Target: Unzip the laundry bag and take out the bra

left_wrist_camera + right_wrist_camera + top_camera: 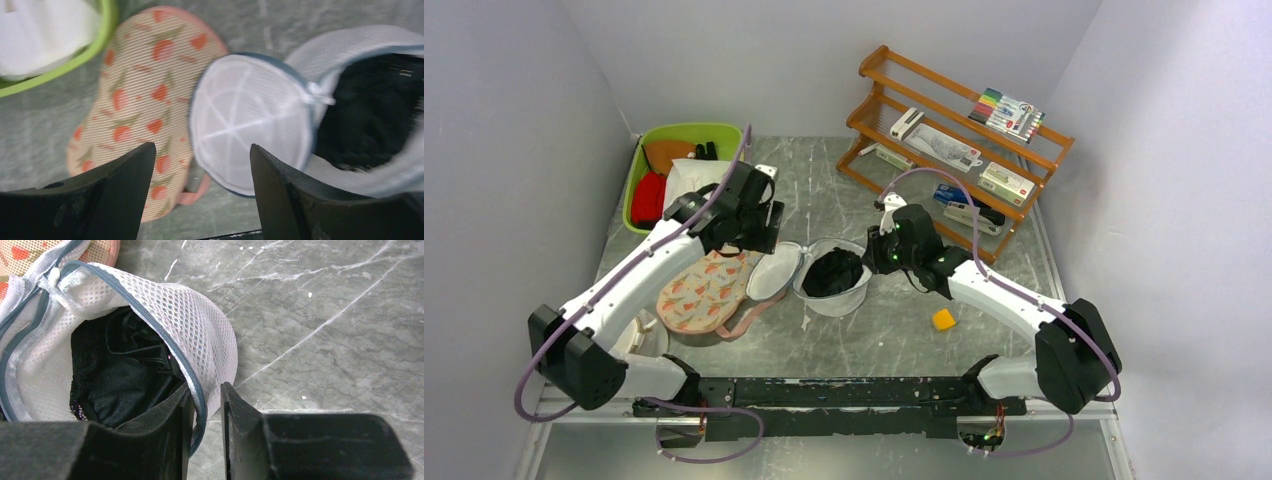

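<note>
The laundry bag (845, 303) lies unzipped at the table's middle. Its flat lid half (774, 272) is folded open to the left. The black bra (832, 272) lies inside the bowl half. My left gripper (762, 238) is open and empty, high above and behind the lid. In the left wrist view it (201, 146) frames the lid (245, 115), with the bra (370, 110) at right. My right gripper (875, 256) is at the bowl's right rim. In the right wrist view it (206, 386) stands narrowly open astride the zipper rim (195, 325), and the bra (120, 375) is beside its left finger.
A floral pad with pink edging (709, 290) lies left of the bag, partly under the lid. A green basket (637, 170) with cloths stands at the back left. A wooden rack (964, 150) stands at the back right. A small yellow piece (944, 319) lies under the right arm.
</note>
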### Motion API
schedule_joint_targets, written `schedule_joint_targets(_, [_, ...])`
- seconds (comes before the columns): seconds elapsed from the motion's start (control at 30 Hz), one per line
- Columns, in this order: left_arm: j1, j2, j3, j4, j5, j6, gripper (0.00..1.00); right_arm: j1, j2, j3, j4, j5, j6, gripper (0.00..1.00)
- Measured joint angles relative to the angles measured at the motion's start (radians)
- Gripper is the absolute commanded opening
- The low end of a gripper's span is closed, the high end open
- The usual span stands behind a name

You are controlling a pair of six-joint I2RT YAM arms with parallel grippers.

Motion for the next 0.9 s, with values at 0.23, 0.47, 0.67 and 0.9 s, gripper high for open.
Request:
schedule_joint_targets(0.23, [0.0,-0.125,-0.124,0.241,0.345,-0.085,0.76,0.0,-0.005,-0.007,-0.002,-0.005,-0.005,0.08])
schedule_joint_targets(0.47, [-0.06,-0.057,-0.243,0.477,0.557,-0.217,0.64,0.0,-0.085,-0.098,0.031,-0.035,0.019,0.0])
schedule_joint_targets(0.67, [-0.249,0.084,-0.148,0.5,0.481,-0.214,0.55,0.0,-0.094,-0.111,0.077,-0.082,0.042,0.0])
schedule_joint_targets(0.9, [-0.32,0.22,-0.051,0.468,0.328,-0.128,0.62,0.0,-0.094,-0.111,0.091,-0.102,0.048,0.0])
